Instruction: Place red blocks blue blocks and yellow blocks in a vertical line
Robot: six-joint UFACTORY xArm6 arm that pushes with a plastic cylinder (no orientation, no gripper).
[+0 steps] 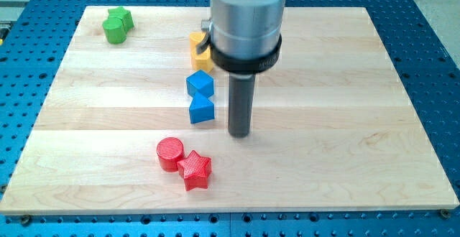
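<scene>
My tip [239,133] is moving low over the board just right of the lower blue block [201,110], a small gap apart. A second blue block [200,84] sits directly above it. A yellow block [200,52] lies above the blue ones, partly hidden behind the arm's body. A red cylinder [170,154] and a red star [194,169] touch each other at the lower left of my tip. The yellow and blue blocks form a rough column; the red ones sit slightly left of it.
A green star [121,17] and a green cylinder [113,31] sit together at the board's top left. The wooden board [345,122] lies on a blue perforated table. The arm's large grey body [248,14] hides the board's top centre.
</scene>
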